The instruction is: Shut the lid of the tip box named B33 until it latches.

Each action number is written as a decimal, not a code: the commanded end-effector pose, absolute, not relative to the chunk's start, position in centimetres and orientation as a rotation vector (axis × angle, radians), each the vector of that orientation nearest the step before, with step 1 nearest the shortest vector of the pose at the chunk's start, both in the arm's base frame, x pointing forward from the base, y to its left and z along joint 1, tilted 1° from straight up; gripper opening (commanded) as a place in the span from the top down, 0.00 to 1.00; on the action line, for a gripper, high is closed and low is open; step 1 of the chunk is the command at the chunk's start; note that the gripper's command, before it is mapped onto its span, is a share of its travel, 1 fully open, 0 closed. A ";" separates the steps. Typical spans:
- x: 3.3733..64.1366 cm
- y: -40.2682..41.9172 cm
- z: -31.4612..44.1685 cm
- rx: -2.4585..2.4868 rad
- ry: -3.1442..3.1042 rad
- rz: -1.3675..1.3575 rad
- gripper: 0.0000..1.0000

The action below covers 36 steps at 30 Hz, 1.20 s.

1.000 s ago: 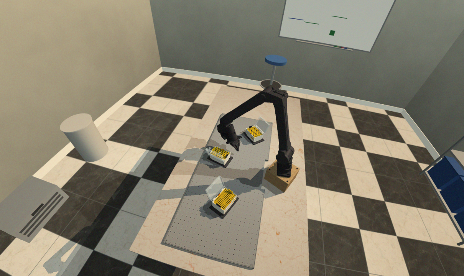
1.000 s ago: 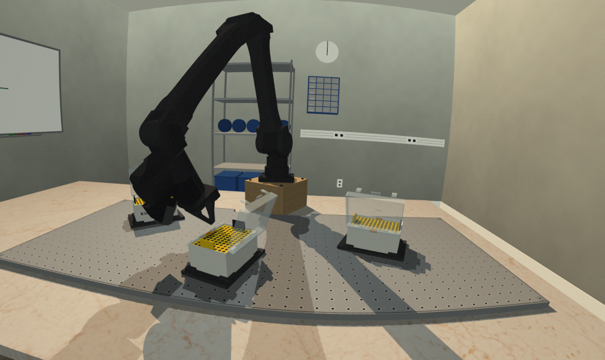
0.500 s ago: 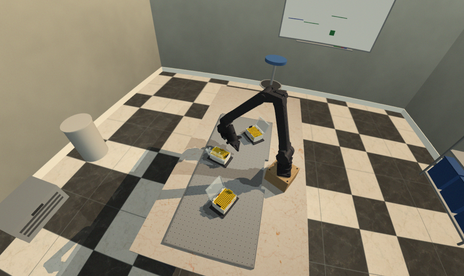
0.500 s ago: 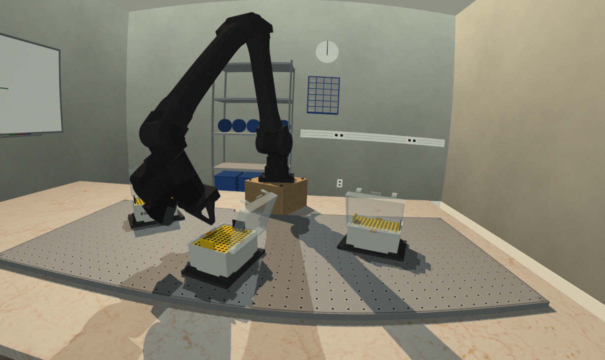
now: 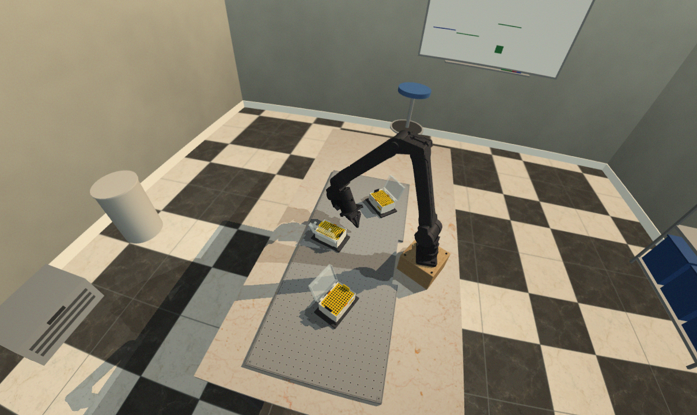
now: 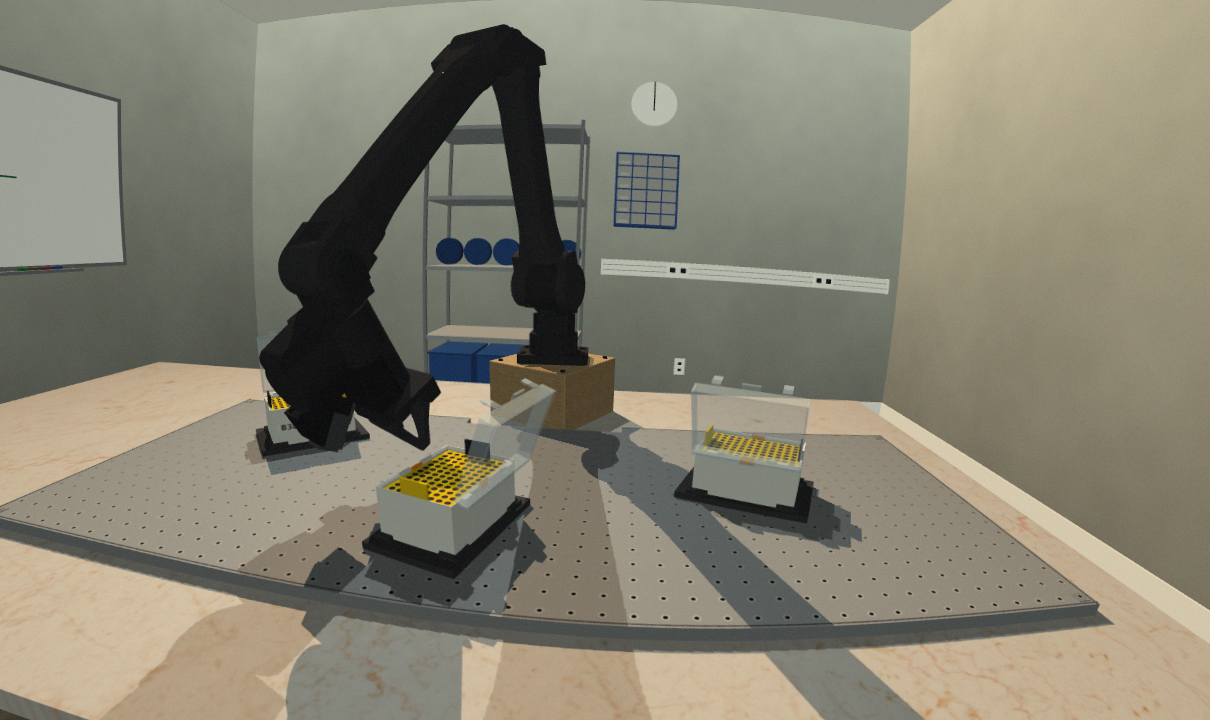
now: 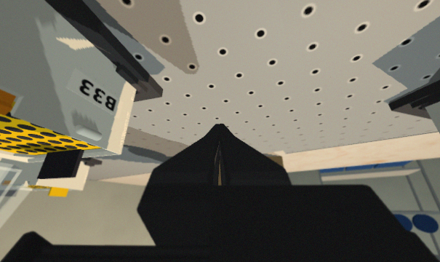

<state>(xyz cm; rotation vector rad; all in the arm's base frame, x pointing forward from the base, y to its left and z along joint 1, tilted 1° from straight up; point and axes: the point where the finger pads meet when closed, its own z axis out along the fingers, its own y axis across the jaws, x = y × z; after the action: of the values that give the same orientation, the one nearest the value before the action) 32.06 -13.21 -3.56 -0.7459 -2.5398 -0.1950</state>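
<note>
The tip box B33 [image 7: 60, 109] is the middle one on the perforated board [image 6: 448, 501] [image 5: 329, 231]. Its white sticker [image 7: 97, 95] reads B33 in the wrist view. The yellow tip rack is exposed. Its clear lid [image 6: 511, 416] stands tilted up on the side away from the sticker. The box sits on its black holder plate [image 6: 443, 546]. My gripper [image 6: 419, 438] [image 5: 356, 222] [image 7: 220, 130] is shut and empty. It points down, beside the box's sticker side, level with the box top and apart from it.
A second box [image 5: 382, 200] with its lid open stands close behind the gripper; its corner shows in the wrist view [image 7: 438, 105]. The third box [image 6: 748, 465] [image 5: 335, 299] has its lid upright. The arm's wooden base block [image 6: 553, 386] is at the board's edge.
</note>
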 end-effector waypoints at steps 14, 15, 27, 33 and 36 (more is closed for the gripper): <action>32.9 -13.6 -2.9 -0.757 -2.563 -0.192 1.00; 32.9 -13.6 -2.9 -0.757 -2.563 -0.192 1.00; 33.8 -14.0 1.3 -0.781 -2.586 -0.187 1.00; 33.7 -14.0 3.4 -0.781 -2.587 -0.187 1.00; 33.7 -14.0 4.9 -0.781 -2.589 -0.187 1.00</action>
<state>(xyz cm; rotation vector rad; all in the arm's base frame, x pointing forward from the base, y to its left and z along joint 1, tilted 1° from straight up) 32.16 -13.26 2.30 -0.7485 -2.5506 -0.1935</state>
